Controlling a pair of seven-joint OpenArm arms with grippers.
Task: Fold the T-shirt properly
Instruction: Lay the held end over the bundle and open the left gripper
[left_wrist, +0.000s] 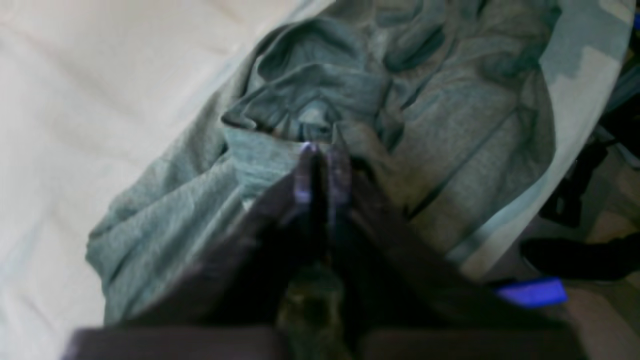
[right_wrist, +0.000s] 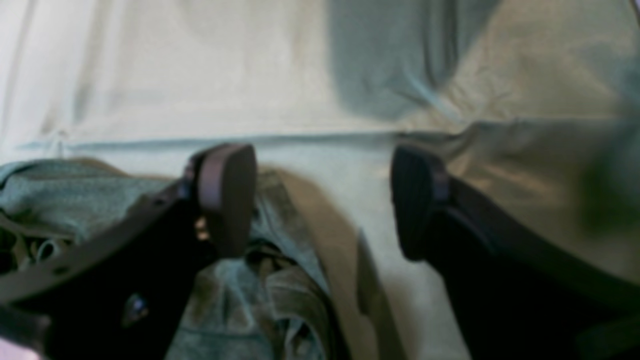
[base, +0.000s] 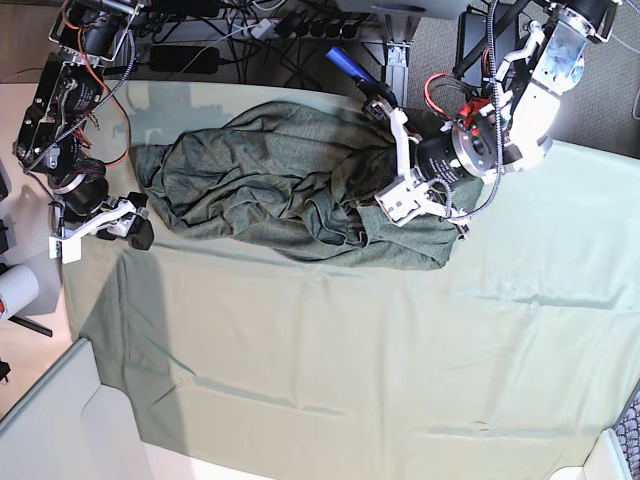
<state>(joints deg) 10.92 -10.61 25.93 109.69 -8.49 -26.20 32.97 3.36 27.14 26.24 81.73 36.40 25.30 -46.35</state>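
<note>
The T-shirt (base: 270, 190) lies crumpled in a dark olive heap at the back middle of the table. My left gripper (base: 385, 168) reaches into its right end. In the left wrist view its fingertips (left_wrist: 306, 172) are pressed together on a raised fold of the T-shirt (left_wrist: 450, 150), so the left gripper (left_wrist: 320, 150) is shut on the cloth. My right gripper (base: 125, 225) hangs open just off the shirt's left end. In the right wrist view the right gripper (right_wrist: 320, 200) has its pads wide apart with nothing between them, and the T-shirt (right_wrist: 55, 195) bunches under the left pad.
A pale mint table cloth (base: 300, 350) covers the table, with creases toward the front. Cables and power strips (base: 250, 30) run behind the back edge. A blue object (base: 345, 62) sticks up behind the shirt. A white roll (base: 15, 290) sits off the table's left side.
</note>
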